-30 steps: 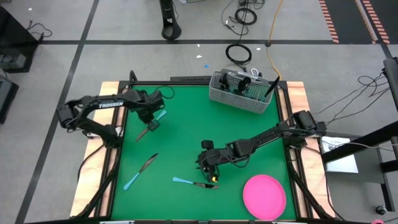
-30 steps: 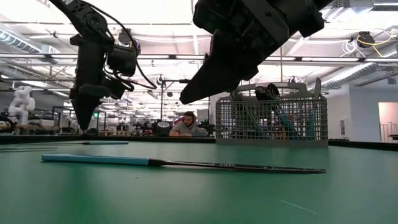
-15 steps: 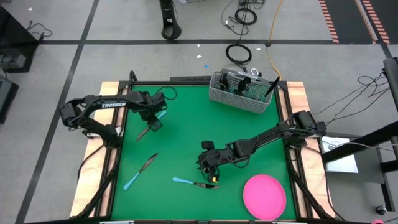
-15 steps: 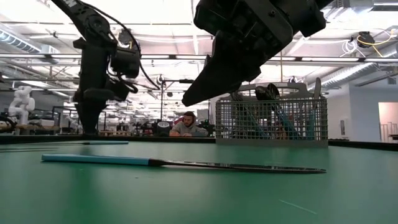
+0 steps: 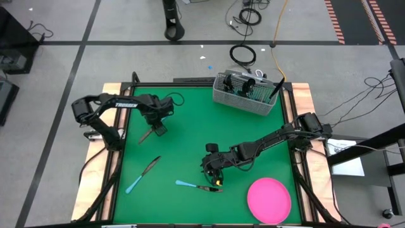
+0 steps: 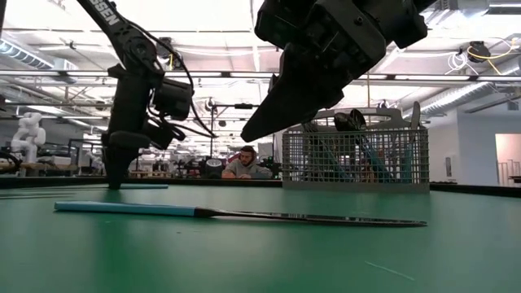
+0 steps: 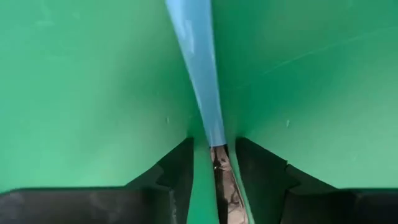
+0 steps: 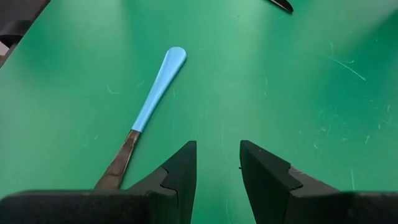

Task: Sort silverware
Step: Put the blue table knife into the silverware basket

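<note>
Over the far left part of the green table (image 5: 183, 145) our left gripper (image 7: 214, 163) reaches down to the mat, its fingers spread apart on either side of a knife (image 7: 202, 93), right where the light blue handle joins the dark blade. We cannot tell from the wrist view whether the fingers touch it yet. From above, this knife (image 5: 149, 133) lies slanted beneath the gripper (image 5: 158, 126).

Near the middle of the table our right gripper (image 5: 212, 171) hangs above the mat with its fingers apart and nothing between them. Just on its near side lies a second knife (image 5: 195, 186), handle pointing left; the right wrist view shows it (image 8: 144, 124) flat on the mat beside the open fingers (image 8: 181, 168), not between them. In the low view it stretches across the foreground (image 6: 236, 213).

A third blue-handled piece (image 5: 142, 175) lies slanted at the near left, well apart from both arms.

At the far right edge stands the grey wire caddy (image 5: 245, 94), with several pieces of silverware (image 6: 356, 130) upright inside. A pink plate (image 5: 269, 200) sits at the near right corner.

Beyond the table, a person (image 6: 242, 163) sits in the room.
</note>
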